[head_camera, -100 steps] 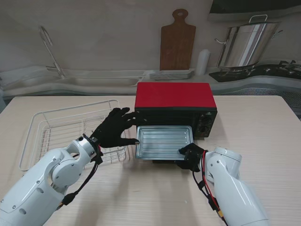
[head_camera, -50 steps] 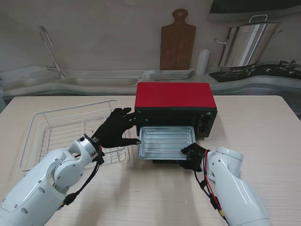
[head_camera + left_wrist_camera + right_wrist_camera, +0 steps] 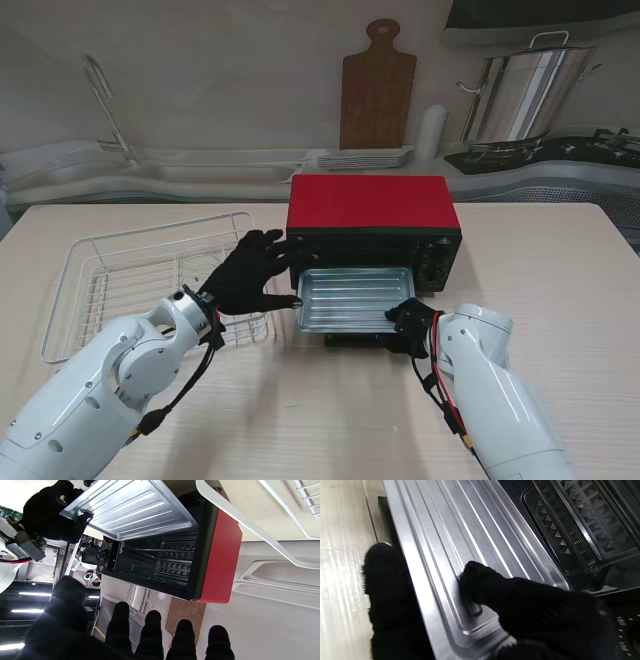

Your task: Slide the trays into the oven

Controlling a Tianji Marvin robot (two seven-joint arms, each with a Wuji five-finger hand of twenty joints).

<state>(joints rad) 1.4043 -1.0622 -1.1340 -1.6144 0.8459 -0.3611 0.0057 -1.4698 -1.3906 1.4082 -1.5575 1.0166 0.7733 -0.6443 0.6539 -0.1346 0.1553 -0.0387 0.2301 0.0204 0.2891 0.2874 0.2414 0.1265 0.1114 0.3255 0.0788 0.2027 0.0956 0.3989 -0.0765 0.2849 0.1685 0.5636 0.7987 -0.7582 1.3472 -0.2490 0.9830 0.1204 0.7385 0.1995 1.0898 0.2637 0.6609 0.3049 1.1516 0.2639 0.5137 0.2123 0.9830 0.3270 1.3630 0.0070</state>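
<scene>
Gripping the near right corner of the ribbed silver metal tray point(image 3: 350, 298), my right hand point(image 3: 410, 324) is pinching its rim, with one black-gloved finger point(image 3: 480, 585) lying inside the tray and another under the rim on the bench side. The tray is just in front of the open mouth of the red-topped black toaster oven point(image 3: 372, 216), all of it still outside over the pale wooden bench point(image 3: 300, 410) toward me. My left hand point(image 3: 252, 272) is holding nothing, its fingers point(image 3: 150, 627) spread apart; I am keeping it beside the tray's left edge and the oven's left front corner, one fingertip seemingly just at the tray's near left corner. The white wire dish rack point(image 3: 120, 280) is standing just behind that hand's wrist.
</scene>
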